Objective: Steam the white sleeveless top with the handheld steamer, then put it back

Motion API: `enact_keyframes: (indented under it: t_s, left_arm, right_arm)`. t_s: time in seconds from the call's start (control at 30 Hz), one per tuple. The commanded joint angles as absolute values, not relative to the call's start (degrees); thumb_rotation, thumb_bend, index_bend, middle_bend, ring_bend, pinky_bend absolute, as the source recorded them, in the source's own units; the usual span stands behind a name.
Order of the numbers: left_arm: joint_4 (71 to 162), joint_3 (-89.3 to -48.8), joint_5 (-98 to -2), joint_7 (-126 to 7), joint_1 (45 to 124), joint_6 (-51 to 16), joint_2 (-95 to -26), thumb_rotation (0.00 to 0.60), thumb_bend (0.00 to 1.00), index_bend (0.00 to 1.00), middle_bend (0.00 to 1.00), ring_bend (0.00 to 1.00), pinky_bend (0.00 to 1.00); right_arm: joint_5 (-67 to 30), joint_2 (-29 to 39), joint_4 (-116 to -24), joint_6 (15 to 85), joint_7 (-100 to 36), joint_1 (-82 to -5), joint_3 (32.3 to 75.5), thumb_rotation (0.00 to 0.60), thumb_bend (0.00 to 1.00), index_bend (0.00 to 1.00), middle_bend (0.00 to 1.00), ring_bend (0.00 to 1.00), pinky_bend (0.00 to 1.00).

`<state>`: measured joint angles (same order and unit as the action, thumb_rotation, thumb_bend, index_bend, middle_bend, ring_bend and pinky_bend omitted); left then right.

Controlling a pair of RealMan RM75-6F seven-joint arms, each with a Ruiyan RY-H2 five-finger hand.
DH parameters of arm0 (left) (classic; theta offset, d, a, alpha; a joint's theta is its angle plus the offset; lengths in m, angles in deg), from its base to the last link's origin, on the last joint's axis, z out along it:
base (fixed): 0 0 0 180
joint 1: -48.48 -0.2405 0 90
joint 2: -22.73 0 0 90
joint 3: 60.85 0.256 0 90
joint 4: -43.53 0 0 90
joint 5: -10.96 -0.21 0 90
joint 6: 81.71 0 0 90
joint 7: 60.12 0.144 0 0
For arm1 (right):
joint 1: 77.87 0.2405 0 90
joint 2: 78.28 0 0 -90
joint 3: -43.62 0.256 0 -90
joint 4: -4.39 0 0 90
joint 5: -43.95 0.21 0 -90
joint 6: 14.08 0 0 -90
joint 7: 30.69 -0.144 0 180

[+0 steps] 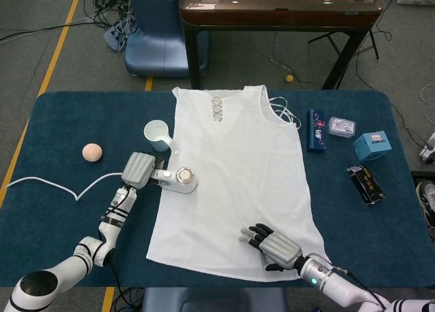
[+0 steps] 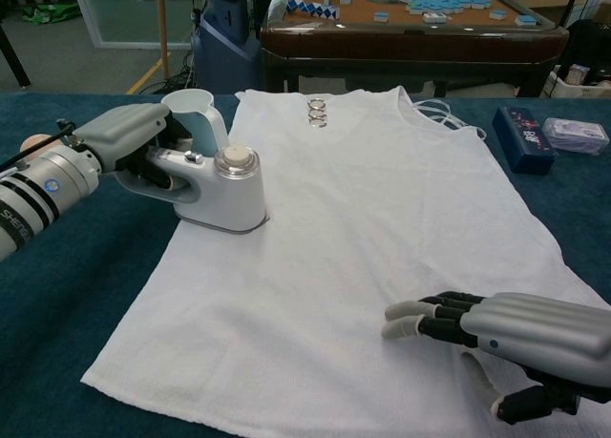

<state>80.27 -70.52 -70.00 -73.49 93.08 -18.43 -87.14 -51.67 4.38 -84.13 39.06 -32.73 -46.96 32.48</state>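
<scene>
Left hand [image 2: 134, 147] grips the steamer [image 2: 221, 192] at the top's [image 2: 363, 228] left edge (cloth lies rightward); right hand [image 2: 520, 338] rests flat, fingers spread.

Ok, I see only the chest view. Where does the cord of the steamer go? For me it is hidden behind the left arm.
Observer: From the steamer in the left hand, the white cord runs left across the table toward its left edge.
Operator: And what lies further right than the dark blue box?
Observer: A light blue box and a black box, both apart from the top.
</scene>
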Motion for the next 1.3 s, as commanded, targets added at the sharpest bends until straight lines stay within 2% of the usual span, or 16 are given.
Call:
enact_keyframes:
  t_s: [0.03,0.93,1.3]
  left_arm:
    - [82.72,-69.78,-70.50,-72.74,91.88,-17.48,-85.47,0.600,0.27,0.86,0.70,0.56,0.55]
    - [102.32,-64.81,-72.17,-67.17,82.39,-13.21,-72.75,0.600,0.27,0.86,0.69,0.55,0.54]
    - [113.18,-66.95,-73.38,-62.73,83.40,-11.90,-69.89,0.600,0.27,0.85,0.69,0.55,0.54]
  right_arm:
    - [-51.65,4.27,-84.15,39.07,-32.65,-47.00,32.44,0.466,0.91,0.00,0.03,0.00,0.00]
    - [-52.47,3.55,-84.53,40.01,-32.77,-47.16,32.19,0.465,0.91,0.00,0.03,0.00,0.00]
    - [-52.86,3.67,-84.00,40.24,-33.72,-47.23,32.01,0.466,0.91,0.00,0.03,0.00,0.00]
